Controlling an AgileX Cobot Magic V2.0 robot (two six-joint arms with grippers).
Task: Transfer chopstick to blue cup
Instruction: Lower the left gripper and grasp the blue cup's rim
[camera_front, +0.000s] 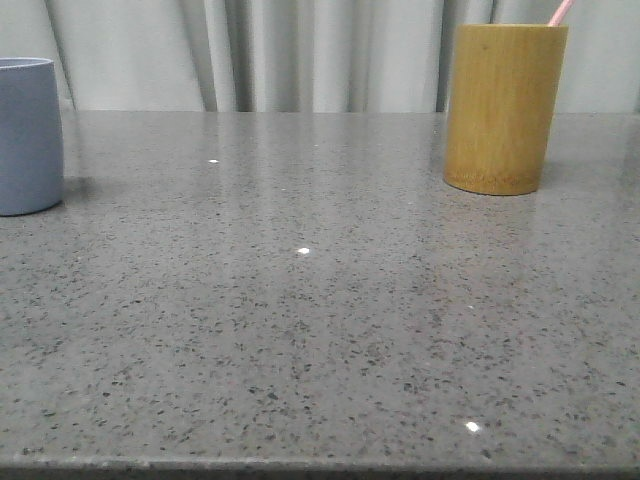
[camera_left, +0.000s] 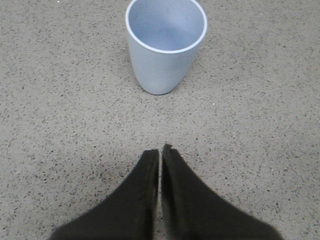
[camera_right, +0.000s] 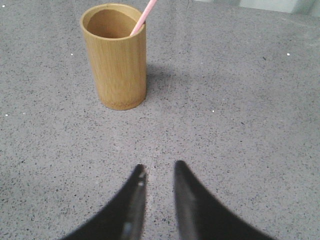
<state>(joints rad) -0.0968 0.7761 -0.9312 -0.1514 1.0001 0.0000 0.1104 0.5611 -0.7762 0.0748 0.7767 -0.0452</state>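
Note:
A pale pink chopstick (camera_front: 560, 12) sticks out of the tall yellow-brown bamboo holder (camera_front: 504, 108) at the back right of the table; it also shows in the right wrist view (camera_right: 142, 19), leaning in the holder (camera_right: 116, 60). The blue cup (camera_front: 28, 135) stands upright and empty at the far left; it also shows in the left wrist view (camera_left: 164, 45). My left gripper (camera_left: 160, 150) is shut and empty, a short way from the cup. My right gripper (camera_right: 157, 169) is open with a narrow gap, empty, a short way from the holder. Neither gripper shows in the front view.
The grey speckled table (camera_front: 320, 330) runs between the two containers. Pale curtains (camera_front: 300, 50) hang behind its far edge. The table's front edge (camera_front: 320, 465) lies at the bottom of the front view.

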